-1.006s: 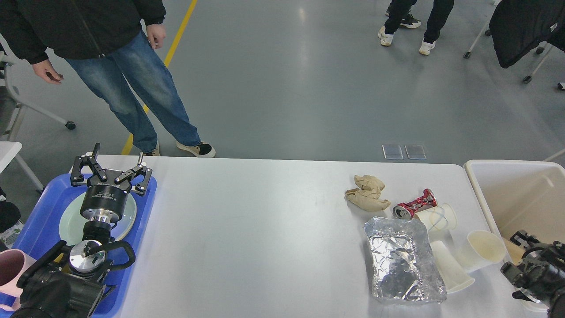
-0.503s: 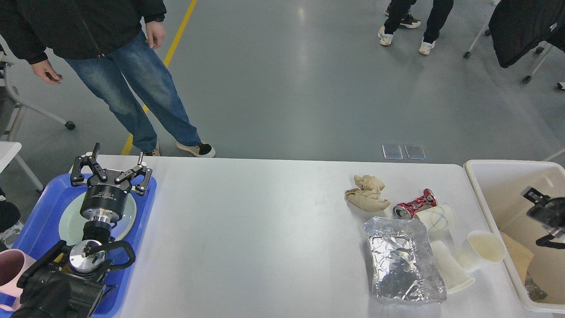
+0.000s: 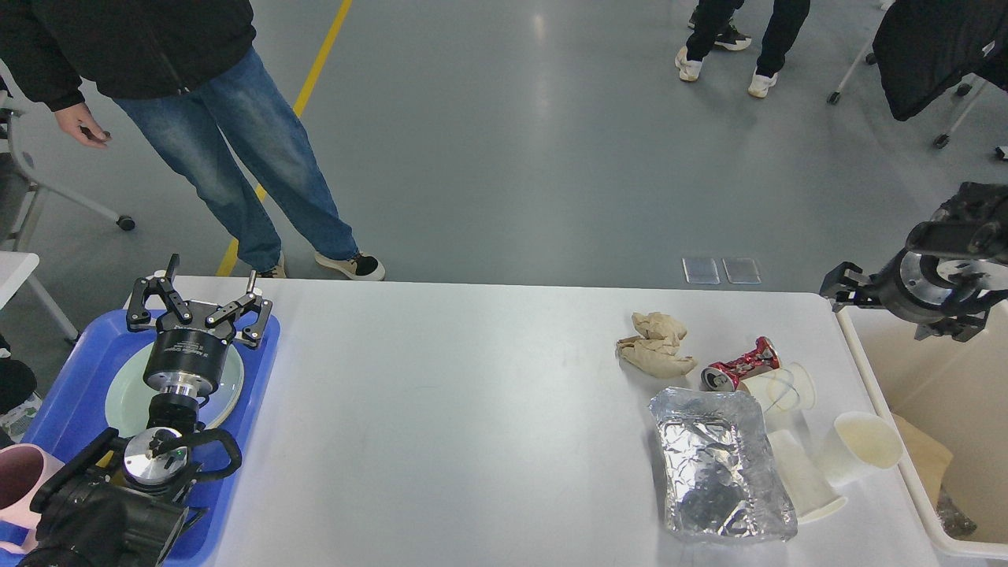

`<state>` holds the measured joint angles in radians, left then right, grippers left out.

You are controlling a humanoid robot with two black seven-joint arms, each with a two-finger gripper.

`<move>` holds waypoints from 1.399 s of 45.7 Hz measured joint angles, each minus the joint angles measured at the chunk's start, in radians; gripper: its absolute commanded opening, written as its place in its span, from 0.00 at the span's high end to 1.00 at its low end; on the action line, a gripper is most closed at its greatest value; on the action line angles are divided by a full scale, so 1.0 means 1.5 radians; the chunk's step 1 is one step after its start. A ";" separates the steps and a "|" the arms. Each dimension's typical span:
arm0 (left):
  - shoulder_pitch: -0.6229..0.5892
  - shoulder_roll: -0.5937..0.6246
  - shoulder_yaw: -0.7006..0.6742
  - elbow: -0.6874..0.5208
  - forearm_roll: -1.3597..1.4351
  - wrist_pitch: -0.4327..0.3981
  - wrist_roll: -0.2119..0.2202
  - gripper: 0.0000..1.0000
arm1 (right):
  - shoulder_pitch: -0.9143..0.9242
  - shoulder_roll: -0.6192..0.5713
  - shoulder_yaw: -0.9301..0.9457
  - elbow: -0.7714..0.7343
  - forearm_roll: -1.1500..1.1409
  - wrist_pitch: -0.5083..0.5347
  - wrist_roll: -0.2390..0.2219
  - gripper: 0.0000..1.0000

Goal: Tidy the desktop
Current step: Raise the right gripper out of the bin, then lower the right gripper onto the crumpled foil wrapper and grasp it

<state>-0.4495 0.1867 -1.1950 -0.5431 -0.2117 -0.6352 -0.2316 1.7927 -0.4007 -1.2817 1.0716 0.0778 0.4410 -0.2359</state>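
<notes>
The white desktop point(image 3: 472, 409) holds litter at its right end: a crumpled brown paper point(image 3: 656, 345), a crushed red can point(image 3: 739, 365), a clear plastic cup point(image 3: 781, 389), a crumpled foil tray point(image 3: 718, 465) and two white paper cups point(image 3: 865, 446), one lying flat point(image 3: 803, 476). My left gripper point(image 3: 211, 272) is open and empty above the blue tray point(image 3: 71, 394) at the left. My right gripper point(image 3: 886, 299) is raised over the back-left corner of the cream bin point(image 3: 870, 378), open and empty.
The blue tray holds a pale green plate point(image 3: 224, 386) and a pink mug point(image 3: 16, 472). The bin holds brown paper scraps point(image 3: 923, 450). A person in jeans point(image 3: 236, 157) stands behind the table's left end. Chairs and other people are farther back.
My right arm has risen from low at the bin's front, through the bin, to high over its back-left corner. The left arm has not moved. The person's hand has shifted.
</notes>
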 measured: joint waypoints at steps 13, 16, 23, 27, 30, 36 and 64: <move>0.000 0.000 0.000 0.000 0.000 0.000 0.000 0.04 | 0.250 0.016 0.001 0.187 0.001 0.177 0.000 0.00; 0.000 0.000 0.000 0.000 0.000 0.000 0.000 0.04 | 0.296 0.017 0.002 0.227 0.002 0.194 0.000 0.00; 0.000 0.000 0.000 0.000 0.000 0.000 0.000 0.04 | 0.396 0.017 0.010 0.306 0.004 0.237 0.000 0.00; 0.000 0.000 0.000 0.000 0.000 0.000 0.000 0.04 | 0.434 0.013 0.019 0.342 0.006 0.258 0.000 0.00; 0.000 0.000 0.000 0.001 0.000 0.000 0.000 0.04 | 0.447 0.009 0.023 0.357 0.006 0.264 0.000 0.00; 0.000 0.000 0.000 0.001 0.000 0.000 0.000 0.04 | 0.452 0.007 0.024 0.367 0.006 0.259 0.000 0.00; 0.000 0.000 0.000 0.000 0.000 0.000 0.000 0.04 | 0.165 0.016 0.180 0.359 -0.047 0.068 -0.002 0.06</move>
<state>-0.4493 0.1868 -1.1950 -0.5430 -0.2115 -0.6350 -0.2316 2.0398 -0.3767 -1.0110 1.6096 0.0077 0.5427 -0.2385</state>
